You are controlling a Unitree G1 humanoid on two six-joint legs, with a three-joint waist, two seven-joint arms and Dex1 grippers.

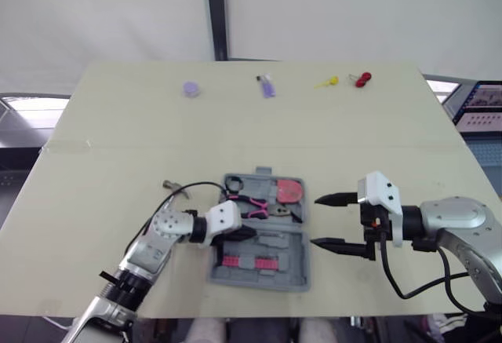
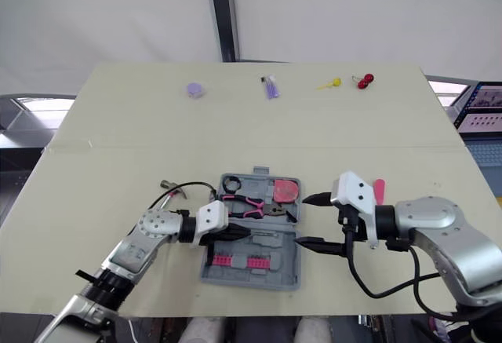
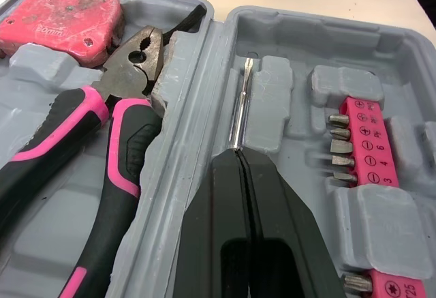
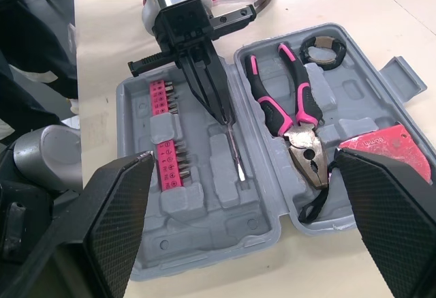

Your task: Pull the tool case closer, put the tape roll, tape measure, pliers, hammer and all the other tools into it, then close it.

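The grey tool case (image 1: 282,271) lies open near the table's front edge. In its far half sit the pink tape measure (image 1: 289,191), the pink-handled pliers (image 3: 116,127) and the black tape roll (image 4: 321,47). The near half holds a pink bit strip (image 3: 364,141). My left gripper (image 1: 252,235) reaches in from the left, shut on a thin screwdriver (image 3: 240,114) whose shaft lies along a slot of the near half. Just right of the case my right gripper (image 1: 316,221) stands open, holding nothing. The hammer (image 1: 171,186) lies on the table left of the case.
Along the table's far edge lie a purple disc (image 1: 190,89), a small purple item (image 1: 267,85), a yellow piece (image 1: 327,82) and a red one (image 1: 362,80). A black cable (image 1: 196,187) arcs from my left wrist towards the case.
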